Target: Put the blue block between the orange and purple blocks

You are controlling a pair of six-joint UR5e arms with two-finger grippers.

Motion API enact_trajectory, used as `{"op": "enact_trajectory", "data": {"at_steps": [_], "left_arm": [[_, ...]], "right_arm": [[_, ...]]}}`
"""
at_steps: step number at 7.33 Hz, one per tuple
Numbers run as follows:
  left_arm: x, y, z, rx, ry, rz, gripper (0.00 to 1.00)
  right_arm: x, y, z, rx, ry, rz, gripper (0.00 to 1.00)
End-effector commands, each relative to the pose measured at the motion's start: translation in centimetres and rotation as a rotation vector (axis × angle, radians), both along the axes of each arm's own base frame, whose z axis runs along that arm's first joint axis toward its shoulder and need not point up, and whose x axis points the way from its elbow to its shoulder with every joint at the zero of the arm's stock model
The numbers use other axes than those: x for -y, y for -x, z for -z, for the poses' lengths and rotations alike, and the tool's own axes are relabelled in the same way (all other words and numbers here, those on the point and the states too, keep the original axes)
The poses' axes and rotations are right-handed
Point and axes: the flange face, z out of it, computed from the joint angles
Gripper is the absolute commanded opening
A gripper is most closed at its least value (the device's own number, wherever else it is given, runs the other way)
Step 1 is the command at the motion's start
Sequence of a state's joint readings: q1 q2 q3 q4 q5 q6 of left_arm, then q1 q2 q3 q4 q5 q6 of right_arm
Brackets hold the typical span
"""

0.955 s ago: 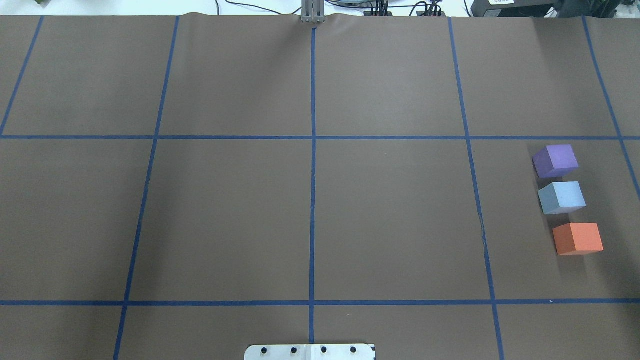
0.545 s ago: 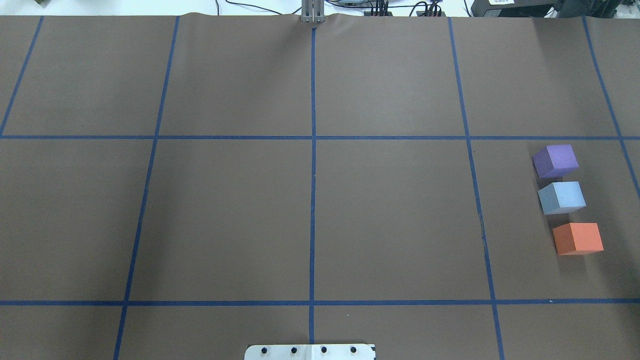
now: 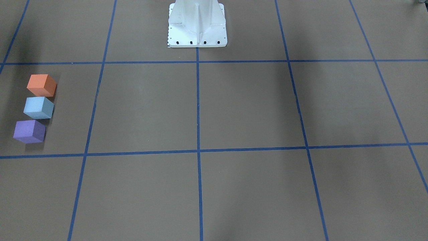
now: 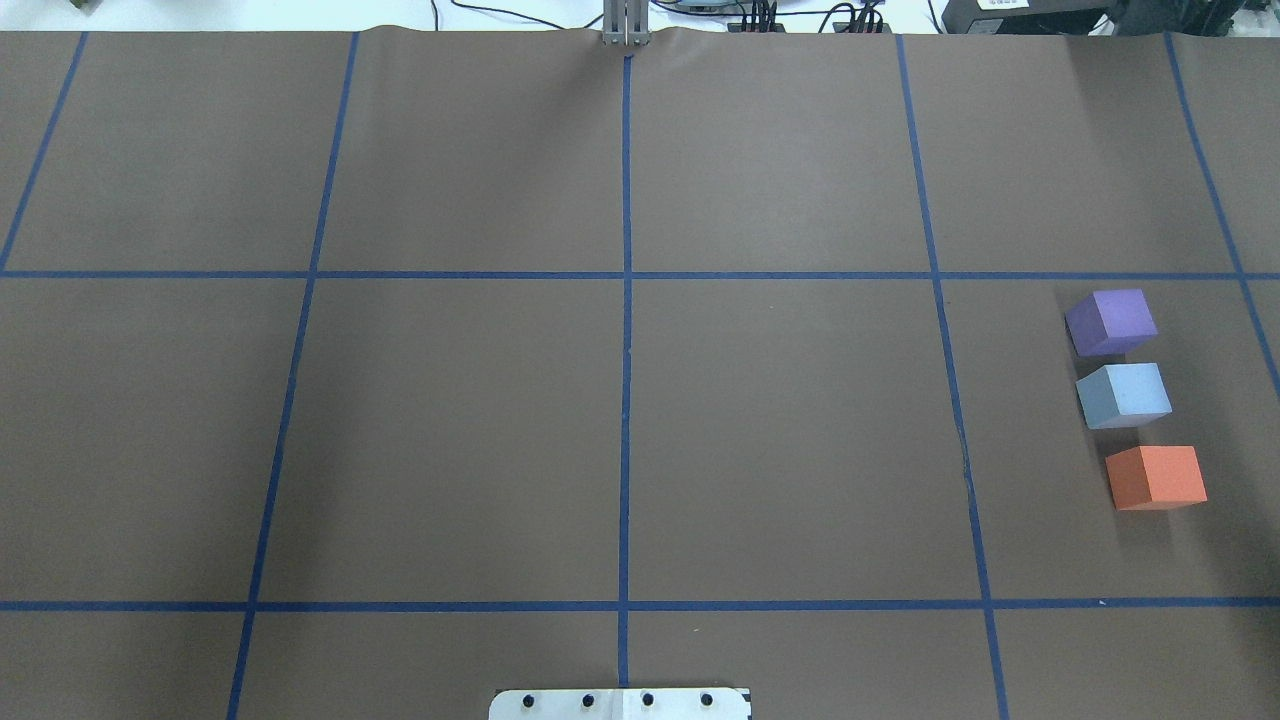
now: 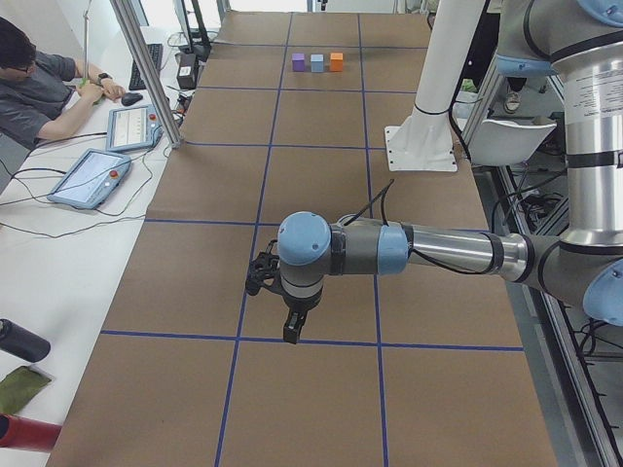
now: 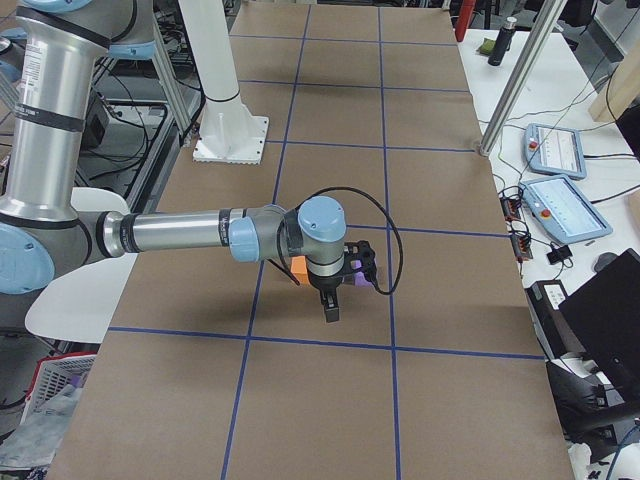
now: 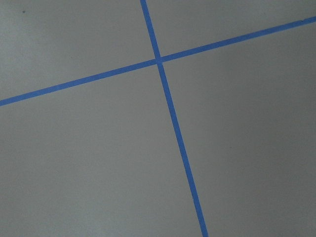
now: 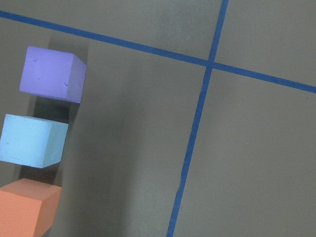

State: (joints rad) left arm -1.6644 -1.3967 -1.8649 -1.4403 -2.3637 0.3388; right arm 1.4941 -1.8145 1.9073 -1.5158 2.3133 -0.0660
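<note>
Brown paper (image 3: 254,103) covers the table, crossed by blue tape lines (image 3: 197,100); in the front-facing view the blue block (image 3: 38,107) is a pale sky-blue foam cube with matte faces and crisp edges; it sits in a row with the orange block (image 3: 41,85) on the robot's side of it and the purple block (image 3: 29,131) on the far side, each parted from it by a narrow gap; a white pedestal (image 3: 197,30) is cut off at the top edge.

From overhead the row lies on the robot's right, in the middle band of squares; being a cube, the blue one has no long axis; it rests flat, its sides turned a little off the tape lines.

In the left-end view the three cubes are tiny at the far end, blue in the middle; the left gripper (image 5: 291,336) hangs over the near end, well apart from them, and I cannot tell whether its fingers are apart or together.

In the right-end view the right gripper (image 6: 331,310) hangs in front of the row; only slivers of orange and purple show beside it, the blue cube is hidden, and the finger spacing cannot be judged.

Left wrist camera shows only paper and a tape crossing.

Right wrist camera shows the blue cube between the other two at the left edge; the orange one is cut off by the frame.
</note>
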Motion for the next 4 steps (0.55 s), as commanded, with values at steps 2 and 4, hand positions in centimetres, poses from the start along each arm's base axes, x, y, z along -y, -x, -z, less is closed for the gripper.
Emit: {"op": "enact_trajectory", "data": {"at_steps": [2,4], "left_arm": [[0.03,0.01,0.04,0.001,0.000,0.001,1.00],[0.17,0.07,0.03,0.008,-0.009,0.002,1.00]], "right_arm": [[-0.03,0.09,-0.03,0.012,0.003,0.002,1.00],[0.01,0.17,-0.05,0.022,0.005,0.003,1.00]]}}
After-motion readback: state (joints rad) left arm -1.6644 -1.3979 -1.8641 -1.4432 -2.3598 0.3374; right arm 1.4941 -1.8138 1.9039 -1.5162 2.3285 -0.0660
